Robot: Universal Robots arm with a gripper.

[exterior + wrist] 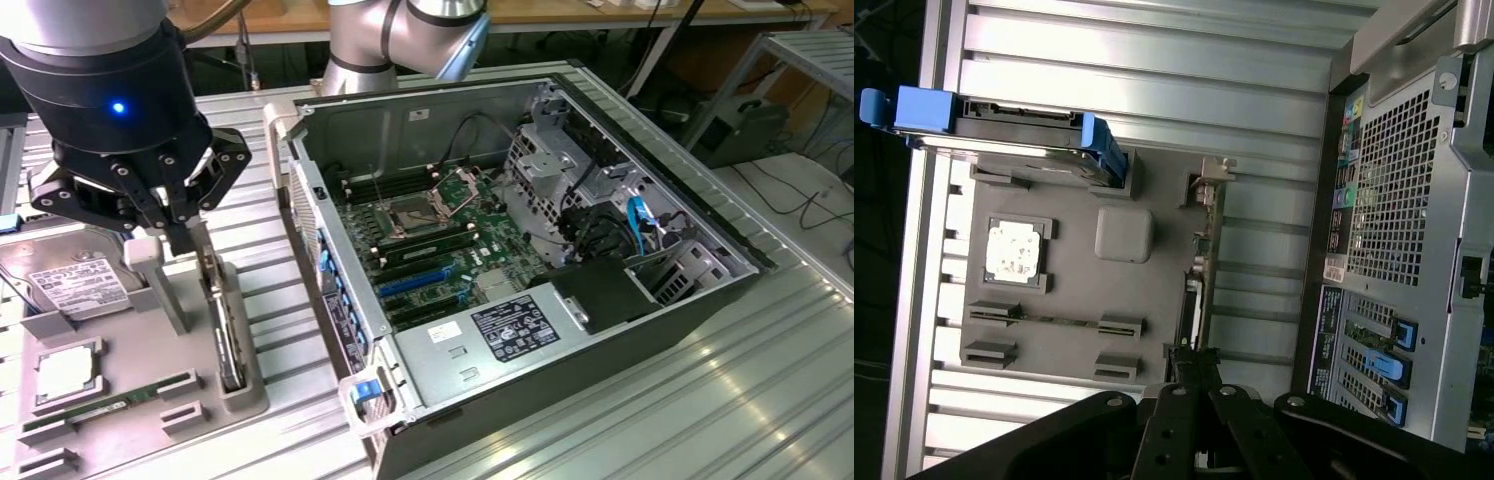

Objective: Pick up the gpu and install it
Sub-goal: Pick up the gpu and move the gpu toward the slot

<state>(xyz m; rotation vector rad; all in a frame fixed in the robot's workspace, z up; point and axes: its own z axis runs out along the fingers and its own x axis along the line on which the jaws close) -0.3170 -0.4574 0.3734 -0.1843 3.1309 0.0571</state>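
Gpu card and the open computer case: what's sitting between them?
Only the grey tray's rim, then a bare strip of ribbed table, clear in both views.

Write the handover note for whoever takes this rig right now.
Gripper: shut on nothing, by the upper edge of the gpu, as far as the views show.
Gpu: standing on edge in its slot of the grey holder, at the exterior view's left, not lifted.
Computer case: open, beside the holder; its blue slots hold no card.
Done: gripper brought to the gpu.
Left: gripping the gpu, getting it out of the holder and seated in the case.
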